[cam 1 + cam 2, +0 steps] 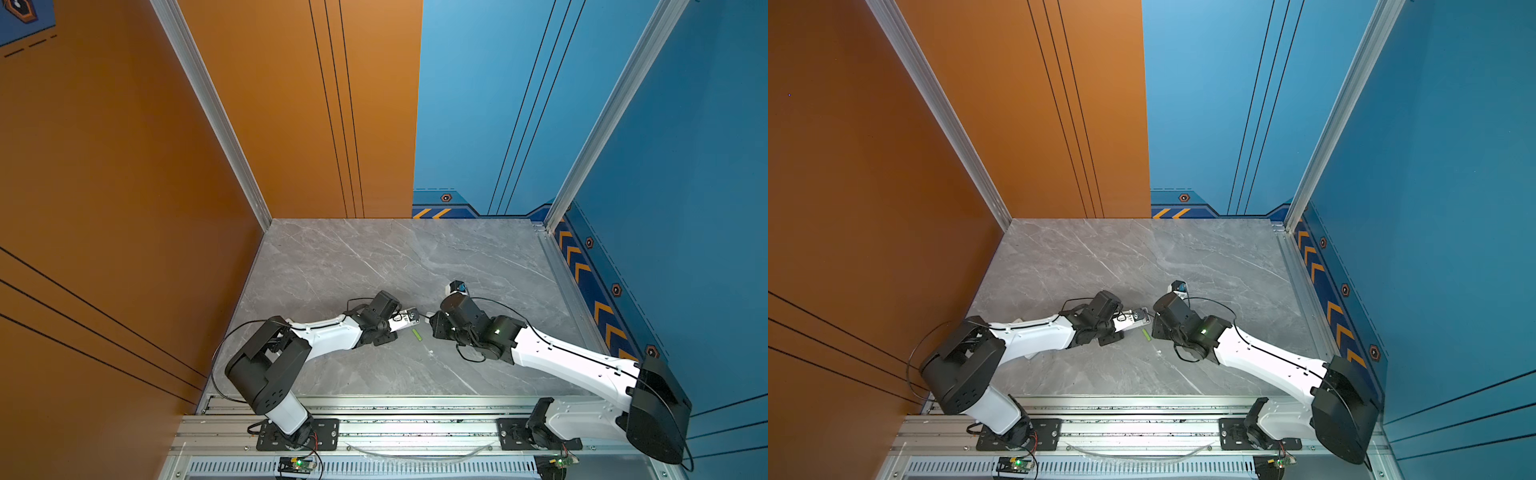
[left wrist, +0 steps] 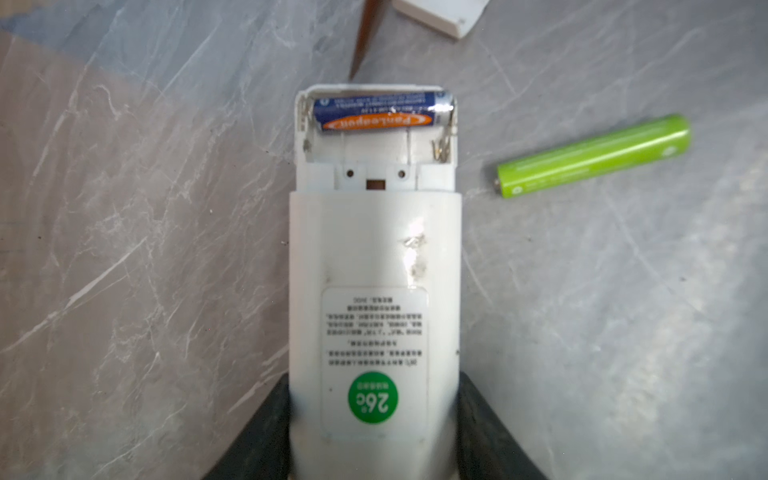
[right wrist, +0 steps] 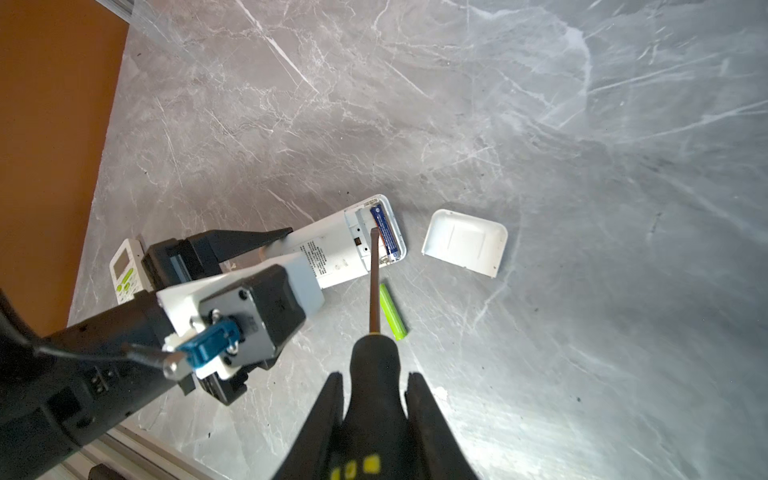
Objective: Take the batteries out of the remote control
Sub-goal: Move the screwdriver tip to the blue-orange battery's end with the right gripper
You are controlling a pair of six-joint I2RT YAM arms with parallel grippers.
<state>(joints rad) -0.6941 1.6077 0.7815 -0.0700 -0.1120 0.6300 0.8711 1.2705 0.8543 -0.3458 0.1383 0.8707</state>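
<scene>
Grey marble table [image 1: 332, 257] | white remote [image 2: 374, 257] lay back-up, bay open, clamped by left gripper [image 2: 374, 399] | right gripper [image 3: 374, 395] clenched on screwdriver [image 3: 374, 282], tip at bay | lid [image 3: 465, 243] just beside | blue-and-orange battery [image 2: 380, 111] sat in end slot | lime-green battery [image 2: 594, 156] lay loose alongside the remote

My screwdriver [image 3: 375, 291] points at the end of the remote [image 2: 374, 249], by the seated battery [image 2: 380, 111]; loose battery [image 2: 592, 156] alongside on the table [image 3: 582, 124], lid [image 3: 464, 242] beyond.
</scene>
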